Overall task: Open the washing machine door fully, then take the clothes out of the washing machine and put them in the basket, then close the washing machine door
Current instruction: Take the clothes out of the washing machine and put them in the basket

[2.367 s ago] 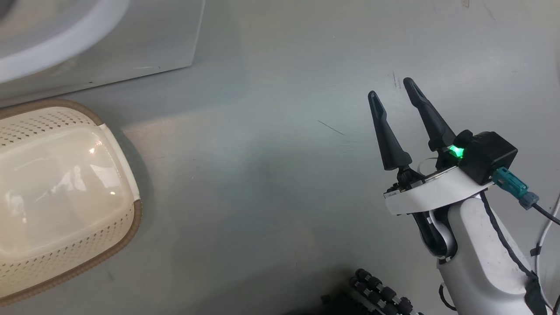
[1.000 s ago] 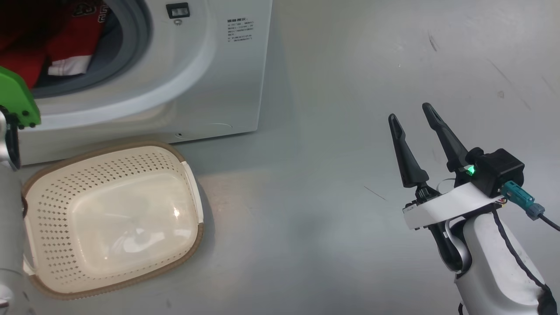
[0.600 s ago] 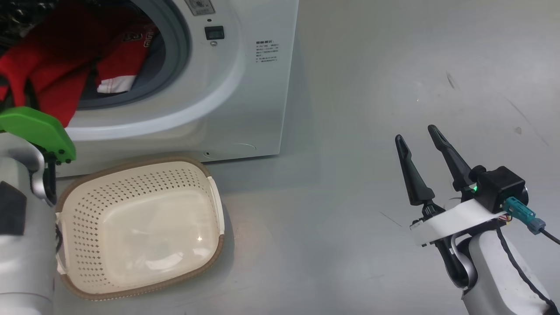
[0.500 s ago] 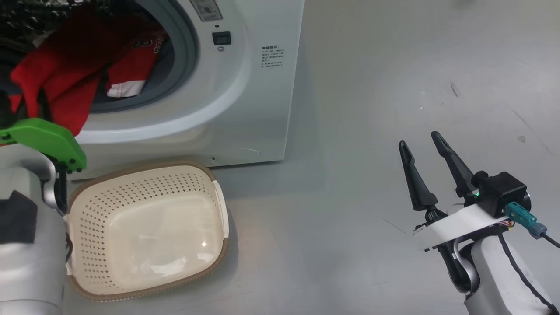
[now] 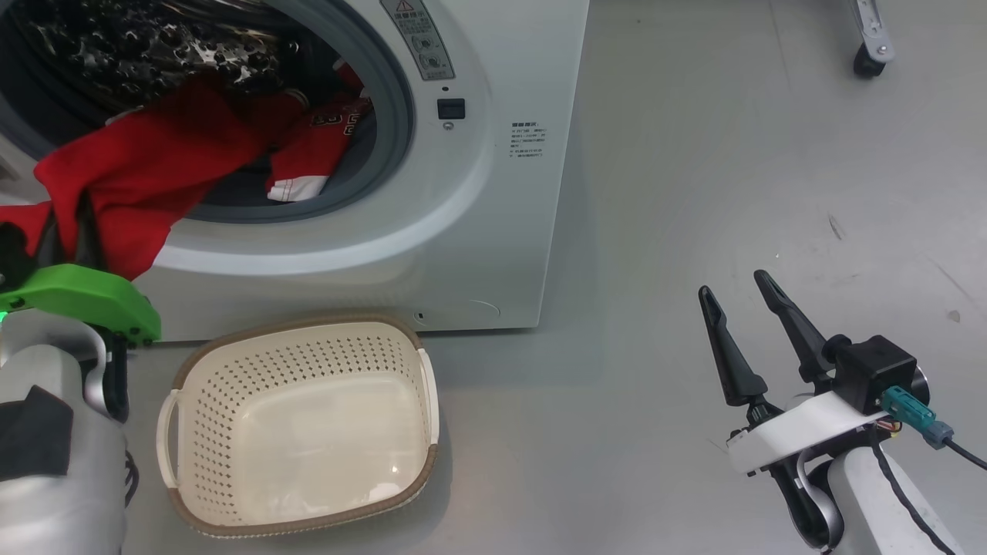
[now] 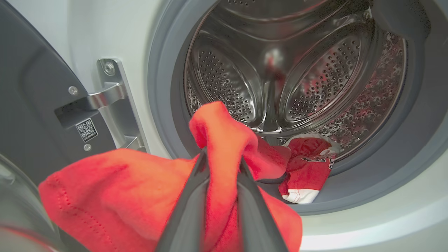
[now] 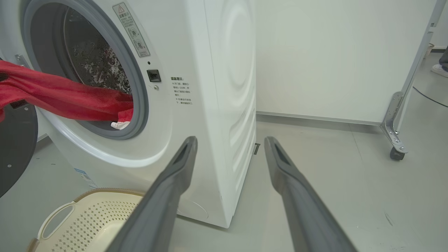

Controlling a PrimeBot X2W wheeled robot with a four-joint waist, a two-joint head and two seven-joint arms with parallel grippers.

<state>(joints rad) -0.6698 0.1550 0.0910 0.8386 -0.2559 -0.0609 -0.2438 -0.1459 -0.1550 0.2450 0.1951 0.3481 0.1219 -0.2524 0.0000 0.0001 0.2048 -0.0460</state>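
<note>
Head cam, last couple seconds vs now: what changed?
Mainly the camera tilted up, bringing the washing machine opening into view. Left hand stays shut on the red garment, drawn partway out. Right hand stays open, idle. Basket still empty by the machine.

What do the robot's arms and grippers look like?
The right gripper has two long, pointy black fingers, a white curved plate, a black box, a teal plug and a black cable, on a white arm. The left gripper has dark fingers too, with a bright green plate on its pale arm.
</note>
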